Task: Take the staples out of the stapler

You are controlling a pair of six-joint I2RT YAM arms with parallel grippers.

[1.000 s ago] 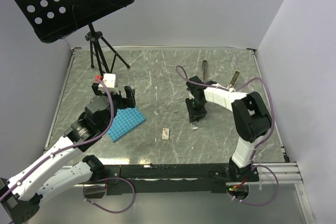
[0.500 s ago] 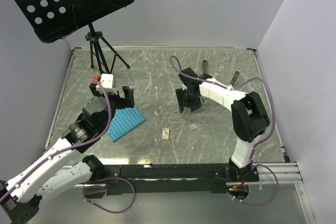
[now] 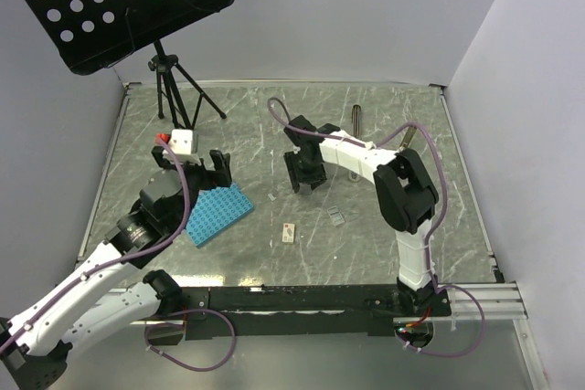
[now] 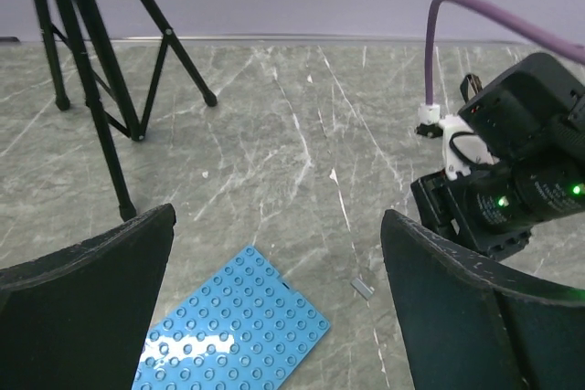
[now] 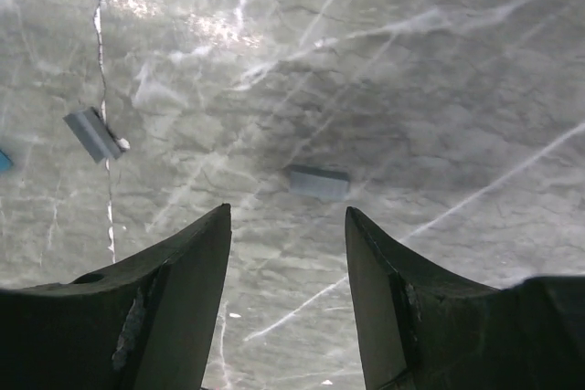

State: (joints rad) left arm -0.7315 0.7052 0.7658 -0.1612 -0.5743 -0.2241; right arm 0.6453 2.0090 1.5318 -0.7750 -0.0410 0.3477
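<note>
The stapler (image 3: 356, 120) lies at the back of the table, and a brassy bar (image 3: 407, 138) lies apart to its right. Loose staples rest on the table as short grey strips: one (image 3: 277, 197) near the blue plate, one (image 3: 335, 215) further right. In the right wrist view, one strip (image 5: 318, 182) lies just ahead of my open right gripper (image 5: 288, 214), which holds nothing, and another (image 5: 94, 133) lies to the left. My right gripper (image 3: 306, 175) hovers mid-table. My left gripper (image 4: 279, 226) is wide open and empty, with a strip (image 4: 363, 288) ahead of it.
A blue studded plate (image 3: 215, 215) lies under my left gripper (image 3: 195, 163). A small white card with a red mark (image 3: 289, 233) sits near the front middle. A black tripod stand (image 3: 174, 89) with a perforated tray stands at the back left.
My right gripper opened and moved left across the table, leaving a staple strip lying where it was. My left arm shifted only slightly.
</note>
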